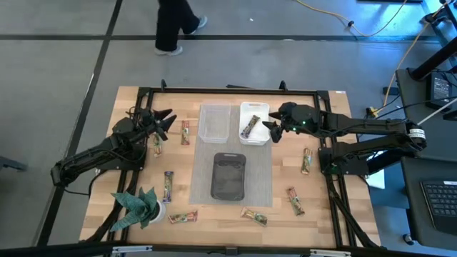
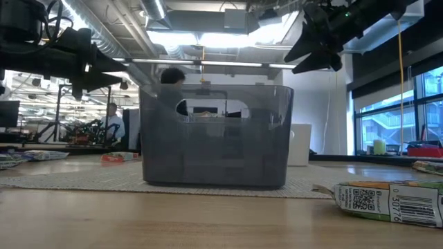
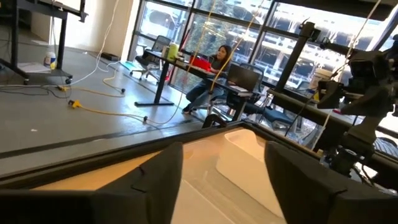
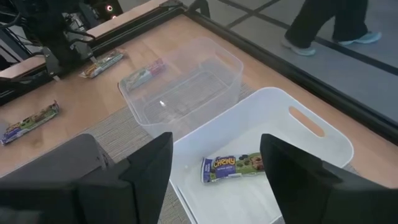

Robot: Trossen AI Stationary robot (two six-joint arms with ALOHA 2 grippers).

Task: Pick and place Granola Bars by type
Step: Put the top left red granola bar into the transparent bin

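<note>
Several wrapped granola bars lie flat on the table: [image 1: 185, 132], [image 1: 157, 145], [image 1: 168, 185], [image 1: 183, 216], [image 1: 254, 216], [image 1: 295, 201], [image 1: 307, 160]. One more bar [image 4: 233, 167] lies on the floor of the white tray [image 1: 258, 108]. My right gripper [image 1: 271, 129] [image 4: 214, 171] hovers open over that tray's right rim and holds nothing. My left gripper [image 1: 166, 121] [image 3: 217, 168] is raised and open near the table's far left, above the bars there.
A clear tray [image 1: 214, 123] [image 4: 186, 87] sits left of the white tray, and a dark tray [image 1: 229, 176] [image 2: 214, 135] sits on the grey mat [image 1: 263, 171] nearer me. A green artificial plant [image 1: 139, 207] stands at the near left. A person walks beyond the far edge [image 1: 171, 25].
</note>
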